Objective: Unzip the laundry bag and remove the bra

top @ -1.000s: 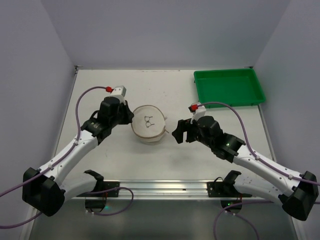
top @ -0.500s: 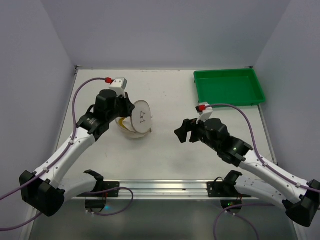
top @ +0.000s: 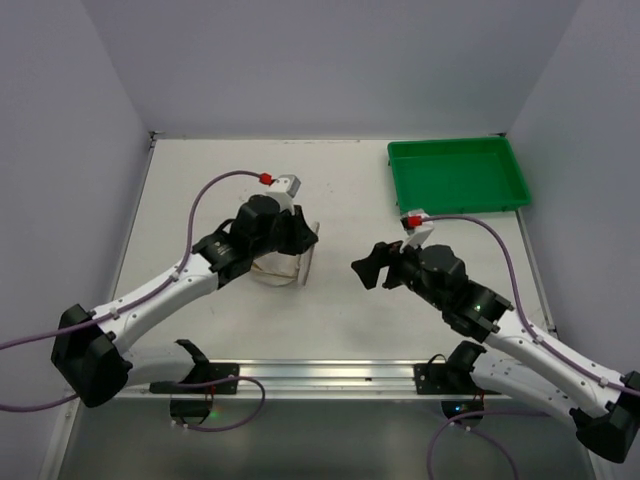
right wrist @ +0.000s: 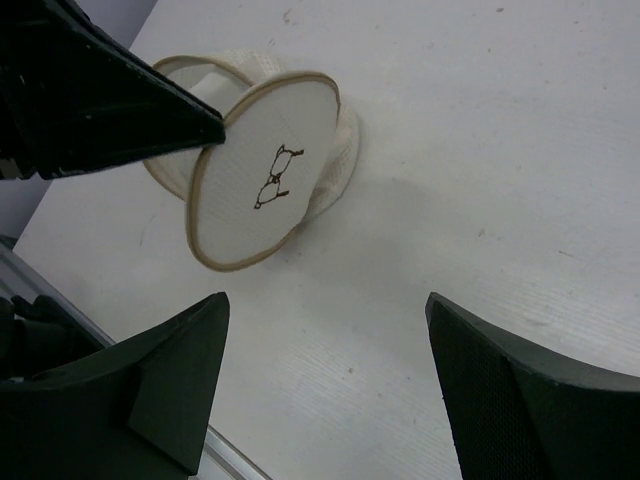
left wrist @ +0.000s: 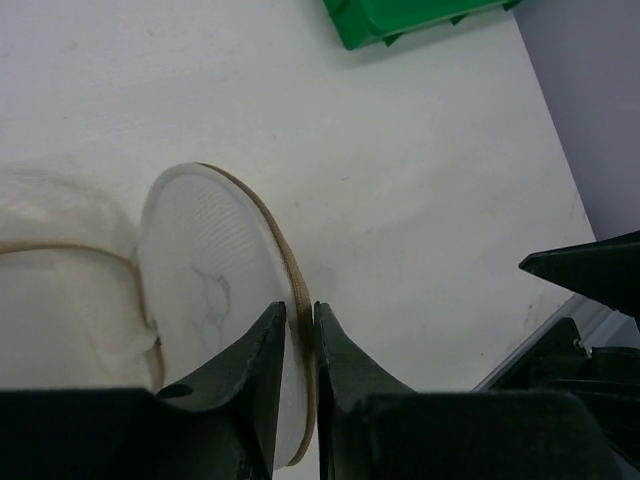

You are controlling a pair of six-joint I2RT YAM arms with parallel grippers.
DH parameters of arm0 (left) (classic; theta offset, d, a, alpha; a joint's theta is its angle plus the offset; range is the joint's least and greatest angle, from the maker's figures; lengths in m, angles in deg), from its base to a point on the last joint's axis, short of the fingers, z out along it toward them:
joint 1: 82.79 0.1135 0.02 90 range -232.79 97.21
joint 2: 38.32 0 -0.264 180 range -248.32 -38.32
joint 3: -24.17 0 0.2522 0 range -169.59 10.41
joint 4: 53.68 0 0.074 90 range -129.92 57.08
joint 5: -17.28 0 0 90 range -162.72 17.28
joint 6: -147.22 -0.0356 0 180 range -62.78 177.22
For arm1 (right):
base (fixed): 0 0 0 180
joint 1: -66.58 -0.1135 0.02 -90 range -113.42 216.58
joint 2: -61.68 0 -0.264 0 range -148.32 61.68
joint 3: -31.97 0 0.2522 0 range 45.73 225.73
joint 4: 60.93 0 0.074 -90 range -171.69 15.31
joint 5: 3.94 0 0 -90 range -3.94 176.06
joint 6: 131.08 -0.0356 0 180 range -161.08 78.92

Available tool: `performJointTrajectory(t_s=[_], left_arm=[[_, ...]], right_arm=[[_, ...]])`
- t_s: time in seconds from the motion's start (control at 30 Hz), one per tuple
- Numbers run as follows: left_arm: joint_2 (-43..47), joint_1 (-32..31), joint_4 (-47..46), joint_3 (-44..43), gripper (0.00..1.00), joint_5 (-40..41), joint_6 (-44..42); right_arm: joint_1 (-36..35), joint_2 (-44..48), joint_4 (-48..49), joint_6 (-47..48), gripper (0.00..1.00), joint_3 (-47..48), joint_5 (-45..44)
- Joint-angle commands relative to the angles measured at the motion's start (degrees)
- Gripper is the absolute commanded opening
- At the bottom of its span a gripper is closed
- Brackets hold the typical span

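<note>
The laundry bag [top: 285,262] is a round cream-white pouch with a tan rim. Its lid face with the black drawing [right wrist: 262,185] is lifted and stands on edge, tilted, still joined to the pouch body. My left gripper [left wrist: 298,340] is shut on the lid's tan rim [left wrist: 290,280]; in the top view the left gripper [top: 303,237] sits over the bag. My right gripper [right wrist: 325,320] is open and empty, right of the bag; in the top view the right gripper [top: 372,268] hovers above the table. The bra is hidden.
A green rectangular tray [top: 458,173] stands at the back right; its corner shows in the left wrist view [left wrist: 400,15]. A metal rail [top: 320,375] runs along the near table edge. Grey walls close in the sides and back.
My left gripper has swung right over the bag, pulling the lid face up from flat to standing on edge. My right gripper has risen slightly.
</note>
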Motion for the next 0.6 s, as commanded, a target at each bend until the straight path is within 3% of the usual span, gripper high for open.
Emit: performJointTrajectory(t_s=[0.0, 0.17, 0.2, 0.3, 0.4, 0.47, 0.57], left_arm=[[-5.09, -4.56, -5.44, -4.67, 0.23, -0.9, 2.3], [-10.73, -11.94, -6.5, -8.63, 0.53, 0.07, 2.3], [-11.09, -12.65, -6.59, -9.16, 0.67, -0.19, 2.21], [-10.66, -13.8, -5.37, -11.09, 0.9, 1.2, 1.16], [-9.78, -13.8, 3.2, -15.56, 1.0, 12.05, -1.47], [-9.34, -12.75, 8.76, -17.25, 1.0, 17.01, -4.01], [-7.14, -4.42, 11.33, -15.69, 1.0, 14.06, -5.52]], right_arm=[[0.03, 5.86, 0.46, -1.39, 0.81, -1.78, -6.42], [0.11, 14.04, -1.74, -2.62, 0.83, -4.85, -13.29], [0.11, 16.66, -1.92, -2.62, 0.84, -5.3, -14.26], [0.11, 20.28, -1.57, -2.98, 0.86, -6.53, -16.46], [0.11, 20.03, -0.61, -2.1, 0.87, -6.71, -15.33], [0.11, 17.23, -0.16, -1.22, 0.87, -6.27, -12.96], [0.11, 11.61, 1.24, 0.01, 0.88, -4.08, -9.01]])
